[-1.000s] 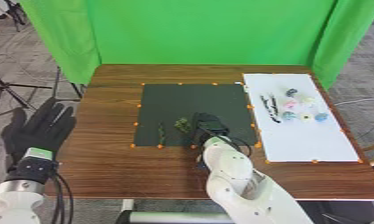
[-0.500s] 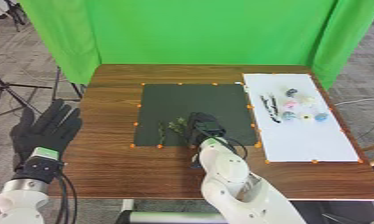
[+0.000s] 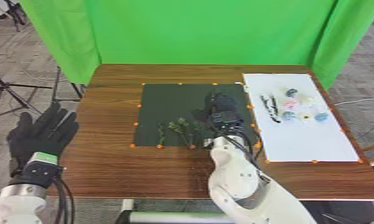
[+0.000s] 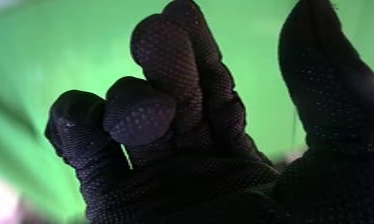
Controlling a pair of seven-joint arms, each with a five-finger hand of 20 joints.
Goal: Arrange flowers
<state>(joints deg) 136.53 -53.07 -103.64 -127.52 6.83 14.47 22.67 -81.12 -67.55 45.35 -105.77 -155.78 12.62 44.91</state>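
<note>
One robot hand (image 3: 39, 140), the left, is beside the table (image 3: 103, 170), empty, fingers spread. Slender green stems (image 3: 182, 131), hard to count, lie on the black mat (image 3: 170, 97). The right robot hand (image 3: 224, 115), loosely half-curled, empty, masks part of it. Farther, indistinct flower heads (image 3: 291, 105) lie on white sheeting (image 3: 312, 142).

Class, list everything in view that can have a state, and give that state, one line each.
Left hand: open, fingers spread
Right hand: relaxed, holding nothing
Green sprigs: lying on the dark mat
Flower heads: loose on the white sheet
Dark mat: flat
White sheet: flat
Green curtain: hanging
</note>
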